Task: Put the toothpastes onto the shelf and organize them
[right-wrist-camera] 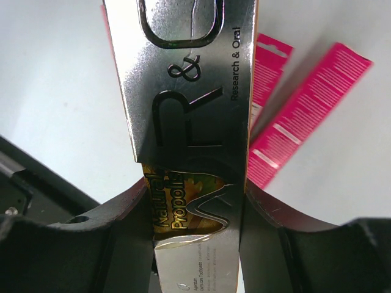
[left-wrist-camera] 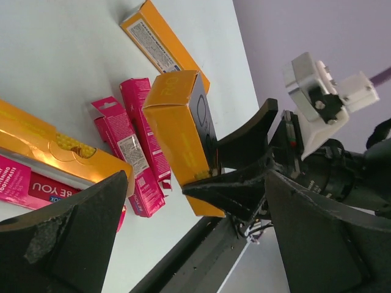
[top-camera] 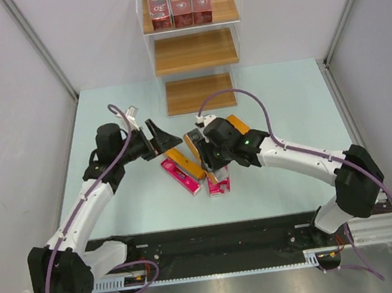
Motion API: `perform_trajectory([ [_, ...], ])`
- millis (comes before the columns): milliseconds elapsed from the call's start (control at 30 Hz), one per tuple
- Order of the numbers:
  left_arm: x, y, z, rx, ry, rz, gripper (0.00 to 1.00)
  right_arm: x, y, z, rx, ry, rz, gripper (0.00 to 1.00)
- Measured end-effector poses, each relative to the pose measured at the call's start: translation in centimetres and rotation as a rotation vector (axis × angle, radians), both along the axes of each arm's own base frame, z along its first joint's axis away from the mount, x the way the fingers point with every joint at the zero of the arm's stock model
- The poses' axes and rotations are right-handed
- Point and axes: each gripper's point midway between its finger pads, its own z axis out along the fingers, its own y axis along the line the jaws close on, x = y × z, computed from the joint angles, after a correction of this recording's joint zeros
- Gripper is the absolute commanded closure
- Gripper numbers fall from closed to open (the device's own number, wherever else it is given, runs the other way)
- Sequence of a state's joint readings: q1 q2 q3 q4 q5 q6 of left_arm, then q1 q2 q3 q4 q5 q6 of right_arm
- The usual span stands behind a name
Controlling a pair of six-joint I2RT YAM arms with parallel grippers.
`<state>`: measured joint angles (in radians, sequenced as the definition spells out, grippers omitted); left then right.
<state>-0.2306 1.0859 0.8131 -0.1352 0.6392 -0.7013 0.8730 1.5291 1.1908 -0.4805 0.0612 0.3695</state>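
A: What do we guard against?

B: The shelf (top-camera: 194,51) has clear walls and red cartons (top-camera: 179,4) on its top board; a long overhang may strike either; we hold the orange carton (right-wrist-camera: 189,91) toward one end, so it may pivot.

A: Position and axis?

B: Raised above the pink cartons (right-wrist-camera: 305,110), well apart from the shelf; long axis across the fingers, free end out to the side; right gripper (right-wrist-camera: 194,204) clamped on it; left gripper (top-camera: 159,138) spread, empty, close by.

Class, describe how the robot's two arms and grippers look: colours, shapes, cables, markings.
The left arm and right arm have white links, black joint housings and a looping purple cable. The right wrist shows a green light. The left gripper and right gripper are black with broad wedge-shaped fingers.
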Motion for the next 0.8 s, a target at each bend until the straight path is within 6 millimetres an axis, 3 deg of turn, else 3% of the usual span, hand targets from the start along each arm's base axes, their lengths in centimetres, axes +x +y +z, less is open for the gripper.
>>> perform_trajectory([
  [333,-0.7,-2.4,-0.2,-0.034,0.013,-0.055,0.01,-1.1,3.5,3.3,0.071,-0.046,0.073,0.70],
  [733,-0.3,-3.9,-1.9,-0.026,0.055,-0.087,0.23,-2.2,4.3,3.5,0.087,-0.031,0.109,0.68],
  [800,-0.2,-3.9,-2.0,-0.026,0.054,-0.087,0.35,-2.3,4.5,3.5,0.091,-0.029,0.114,0.68],
])
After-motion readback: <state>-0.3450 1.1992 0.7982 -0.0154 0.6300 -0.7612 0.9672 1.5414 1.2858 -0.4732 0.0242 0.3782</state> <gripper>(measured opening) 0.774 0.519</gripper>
